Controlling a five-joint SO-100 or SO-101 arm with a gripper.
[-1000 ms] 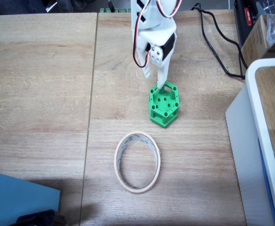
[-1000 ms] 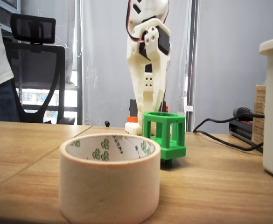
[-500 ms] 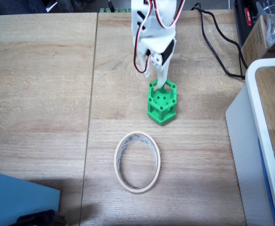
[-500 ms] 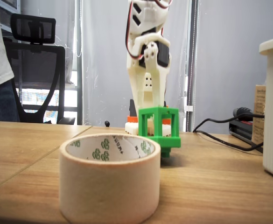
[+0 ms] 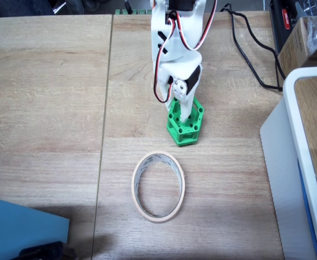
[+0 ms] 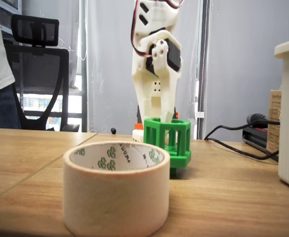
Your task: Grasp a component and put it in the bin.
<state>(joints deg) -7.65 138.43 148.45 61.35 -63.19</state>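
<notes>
- heads up, your gripper (image 5: pixel 183 110) tips are hard to read: from above the white arm body covers most of the grab, and in the low side view the fingertips (image 6: pixel 165 118) drop inside the frame, so the contact itself is tucked away
- that said, one finger runs down into the open top of the component (image 5: pixel 185 123) and the jaws are still closing around its far wall, so I'd not call it gripped yet
- in the low view the component (image 6: pixel 168 144) has its base above the wood with a shadow under it, and it looks a bit tilted
- the part is bright green, hexagonal, an open frame of posts with round holes in the flat face
- it sits just beyond the bin (image 5: pixel 159 186), apart from it, slightly right in the top view
- the bin (image 6: pixel 116 192) is a beige tape roll lying flat on the table (image 5: pixel 50 108), green print inside
- the white-rimmed box (image 5: pixel 304 141) is cut off at the right edge
</notes>
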